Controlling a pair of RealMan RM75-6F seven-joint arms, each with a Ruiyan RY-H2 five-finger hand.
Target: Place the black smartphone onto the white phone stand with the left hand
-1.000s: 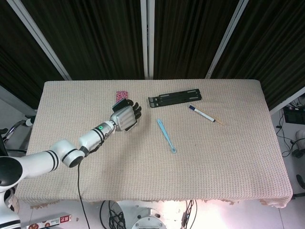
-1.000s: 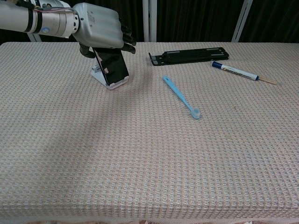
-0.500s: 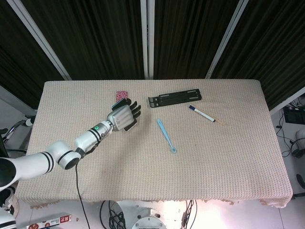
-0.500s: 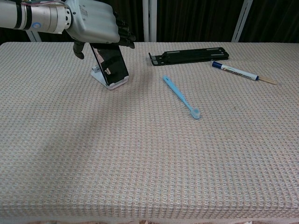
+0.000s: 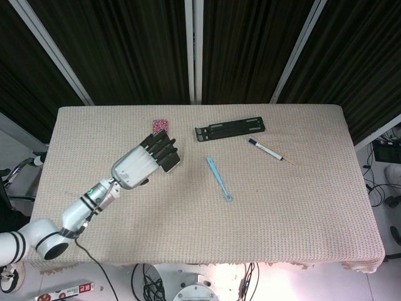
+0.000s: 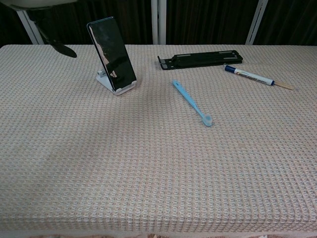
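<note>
The black smartphone (image 6: 113,54) leans upright, tilted back, on the white phone stand (image 6: 113,85) at the table's far left in the chest view. My left hand (image 5: 145,162) is lifted off it and holds nothing, its dark fingers (image 5: 161,146) stretched out and apart. In the head view the raised hand covers most of the phone and stand. In the chest view only a dark part of the left hand (image 6: 55,45) shows at the top left, clear of the phone. My right hand is in neither view.
A black flat folded holder (image 5: 230,130) lies at the back centre. A blue spoon (image 5: 219,178) lies mid-table, and a marker pen (image 5: 269,150) to its right. A small pink patterned item (image 5: 161,124) sits behind the phone stand.
My left hand has let go of the phone's top and drawn up and back to the left. The phone stays leaning on the stand.
</note>
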